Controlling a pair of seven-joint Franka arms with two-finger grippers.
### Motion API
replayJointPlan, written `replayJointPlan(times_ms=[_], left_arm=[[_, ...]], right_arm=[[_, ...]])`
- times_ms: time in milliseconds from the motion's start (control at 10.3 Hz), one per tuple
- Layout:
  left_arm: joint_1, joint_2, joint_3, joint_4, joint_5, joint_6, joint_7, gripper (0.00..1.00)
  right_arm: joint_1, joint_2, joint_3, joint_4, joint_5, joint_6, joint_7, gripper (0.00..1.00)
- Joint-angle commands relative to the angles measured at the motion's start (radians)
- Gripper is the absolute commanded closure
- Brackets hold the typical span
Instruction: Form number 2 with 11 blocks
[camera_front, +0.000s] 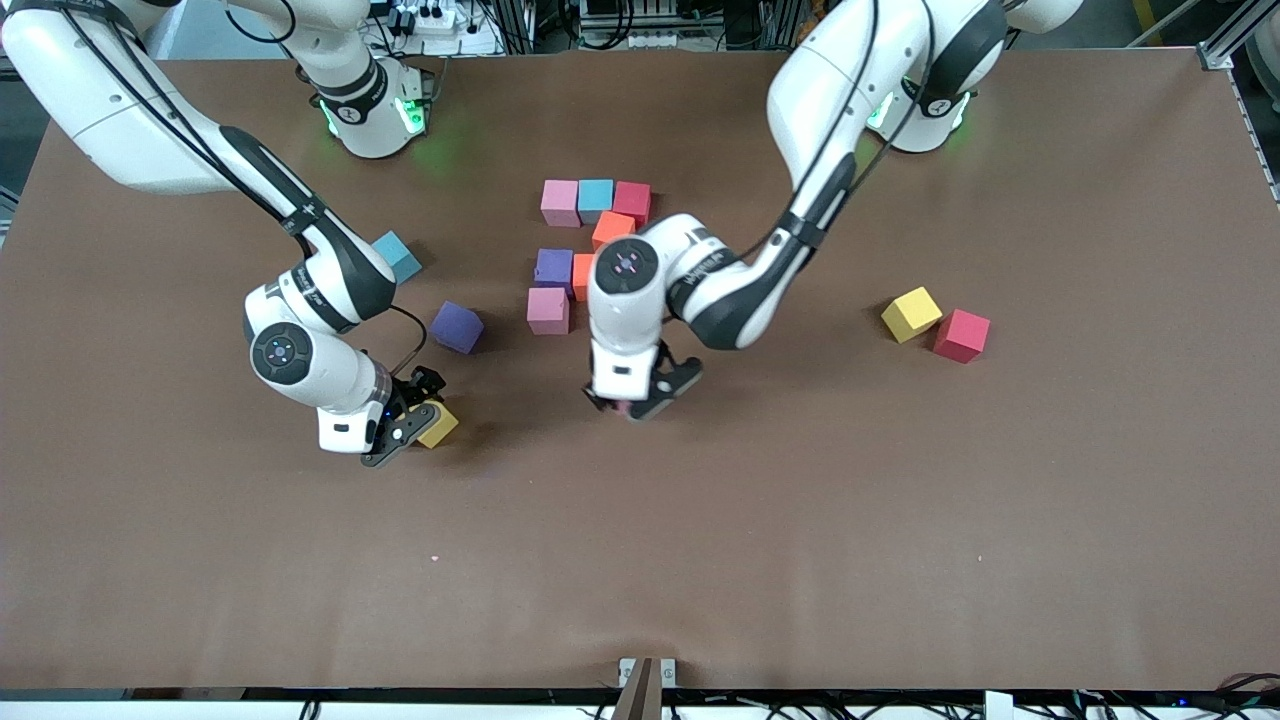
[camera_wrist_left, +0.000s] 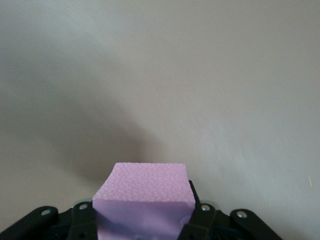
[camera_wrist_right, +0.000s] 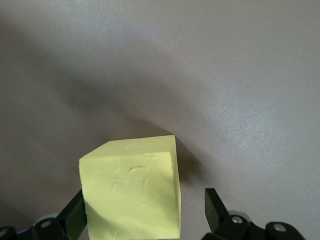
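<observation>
Pink block (camera_wrist_left: 142, 192) sat clamped in your left gripper (camera_front: 640, 398), bound for unfinished 2 (camera_front: 585, 250); right gripper (camera_front: 405, 428) straddled yellow block (camera_wrist_right: 131, 187), fingers apart.

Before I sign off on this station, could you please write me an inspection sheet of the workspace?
Surface: brown table, a few pale specks.
Job's things: partial digit of seven cubes mid-table; teal cube and purple cube toward the right arm's end; yellow cube and red cube toward the left arm's end.
Clutter: nothing seen.
Grippers: left gripper shut on pink cube, nearer the camera than the digit; right gripper open around yellow block.
Cables: black cables along both arms.
Surroundings: power strip and frames past the table edge.
</observation>
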Motion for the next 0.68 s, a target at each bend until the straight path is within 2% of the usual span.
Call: replayJointPlan(times_ms=[0,97,195,292,390,585], left_arm=[[0.068,-0.043,-0.002,-0.027,-0.021,-0.049,-0.136,0.50],[0.100,-0.063,-0.002,-0.027,-0.023,-0.057,-0.206,0.50],[0.133,-0.081,-0.006,-0.027,-0.027,-0.113,-0.259,0.50],[0.175,-0.094,-0.013,-0.029,-0.059,-0.150,-0.282,0.50],[0.202,-0.098,-0.011,-0.027,-0.099,-0.185,-0.285,0.49],[0.234,-0.105,-0.008,-0.031,-0.113,-0.225,-0.334,0.49]], right_arm=[[0.009,-0.006,0.003,0.011,0.004,-0.002,-0.014,0.01],[0.011,-0.005,0.002,0.012,0.004,-0.002,-0.015,0.16],[0.011,-0.005,0.002,0.014,0.002,-0.002,-0.015,0.36],[0.011,-0.005,0.002,0.020,0.002,-0.002,-0.014,0.66],[0.015,-0.006,0.003,0.031,0.004,-0.005,-0.012,0.79],[0.021,-0.010,0.024,0.048,0.021,-0.037,-0.006,0.79]])
